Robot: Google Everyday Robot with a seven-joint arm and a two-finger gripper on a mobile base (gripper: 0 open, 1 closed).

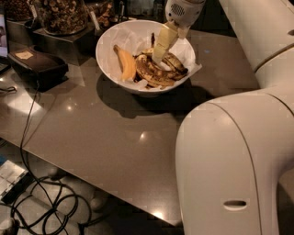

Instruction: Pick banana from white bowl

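Observation:
The white bowl [112, 34] stands at the back of the brown table, lined with white paper. Inside lie several speckled brown-yellow bananas; the banana [158, 73] curves across the bowl's right half. A smooth orange-yellow banana [126, 63] lies at the bowl's left. My gripper [158, 54] reaches down into the bowl from above, its pale fingertips just above the speckled bananas.
A black box [36, 64] with a cable sits at the table's left. Jars of nuts [62, 13] stand behind the bowl. My white arm [229, 160] fills the right foreground. Cables [41, 202] lie on the floor below the table's front edge.

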